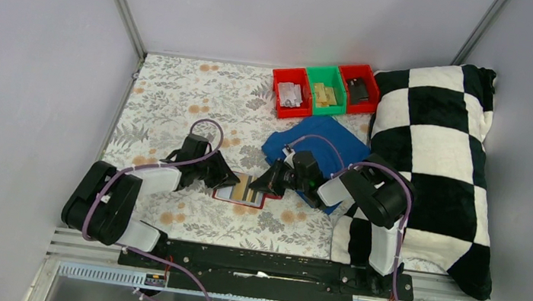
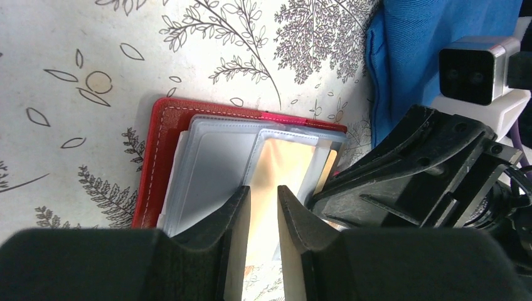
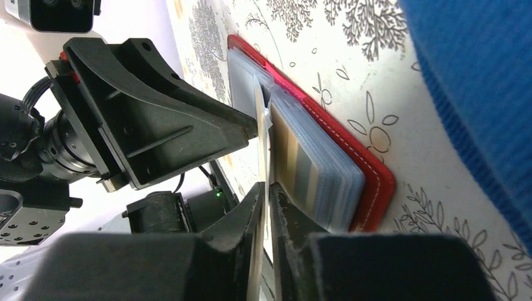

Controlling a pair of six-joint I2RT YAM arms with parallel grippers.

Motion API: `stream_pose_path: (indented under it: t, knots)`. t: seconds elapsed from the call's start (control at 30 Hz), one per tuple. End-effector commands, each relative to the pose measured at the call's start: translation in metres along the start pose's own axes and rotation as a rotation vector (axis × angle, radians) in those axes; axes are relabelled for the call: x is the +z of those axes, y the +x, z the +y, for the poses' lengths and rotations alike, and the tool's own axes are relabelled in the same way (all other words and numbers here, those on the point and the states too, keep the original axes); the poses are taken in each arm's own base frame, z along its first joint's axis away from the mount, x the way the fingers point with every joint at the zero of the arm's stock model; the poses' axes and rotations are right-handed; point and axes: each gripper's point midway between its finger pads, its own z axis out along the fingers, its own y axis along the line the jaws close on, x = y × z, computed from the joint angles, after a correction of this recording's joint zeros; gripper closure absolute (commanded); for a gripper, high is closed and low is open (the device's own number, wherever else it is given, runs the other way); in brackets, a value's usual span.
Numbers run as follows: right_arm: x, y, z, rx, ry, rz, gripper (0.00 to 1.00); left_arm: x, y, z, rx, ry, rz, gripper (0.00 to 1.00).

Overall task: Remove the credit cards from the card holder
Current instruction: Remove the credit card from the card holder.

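We see a flower-patterned desk [image 1: 178, 94]. On it lie an open red card holder [image 1: 241, 191], a blue cloth [image 1: 326, 139], three small bins [image 1: 325, 70] and a checkered pillow [image 1: 431, 155].

Nothing readable from where I stand: no words, numbers, brand marks or signs. The card holder [image 2: 164, 157] shows plain red with pale stitching. The credit cards [image 2: 285, 166] in its clear sleeves show only blank tan and striped faces. The cloth on the desk [image 1: 178, 94] carries a leaf-and-flower print, no lettering.
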Motion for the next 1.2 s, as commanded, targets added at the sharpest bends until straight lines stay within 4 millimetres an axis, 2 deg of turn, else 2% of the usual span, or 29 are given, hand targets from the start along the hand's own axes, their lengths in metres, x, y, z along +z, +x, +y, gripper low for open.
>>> stream_pose_path:
  t: [0.0, 0.1, 0.23, 0.37, 0.77, 0.97, 1.17]
  knots:
    - [-0.002, -0.004, 0.006, -0.002, -0.039, -0.023, 0.9, 0.005, 0.014, 0.044, -0.017, -0.148, 0.024, 0.72]
    - [-0.004, -0.005, 0.003, 0.001, -0.034, -0.03, 0.93, 0.006, 0.014, 0.046, -0.017, -0.156, 0.03, 0.72]
    - [-0.008, -0.006, 0.001, -0.002, -0.028, -0.04, 0.9, 0.006, 0.015, 0.047, -0.018, -0.152, 0.031, 0.72]
    - [-0.011, -0.005, -0.004, 0.004, -0.02, -0.042, 0.96, 0.006, 0.015, 0.05, -0.021, -0.16, 0.031, 0.73]
    - [-0.024, -0.009, -0.009, -0.034, 0.019, -0.072, 1.0, 0.004, 0.013, 0.055, -0.031, -0.169, 0.029, 0.73]
    - [-0.029, -0.013, -0.004, -0.062, 0.005, -0.079, 1.0, -0.002, 0.013, 0.038, -0.011, -0.095, 0.037, 0.73]
    - [-0.042, -0.02, 0.001, -0.174, 0.088, -0.085, 1.0, -0.016, 0.0, 0.026, 0.037, -0.1, 0.003, 0.71]
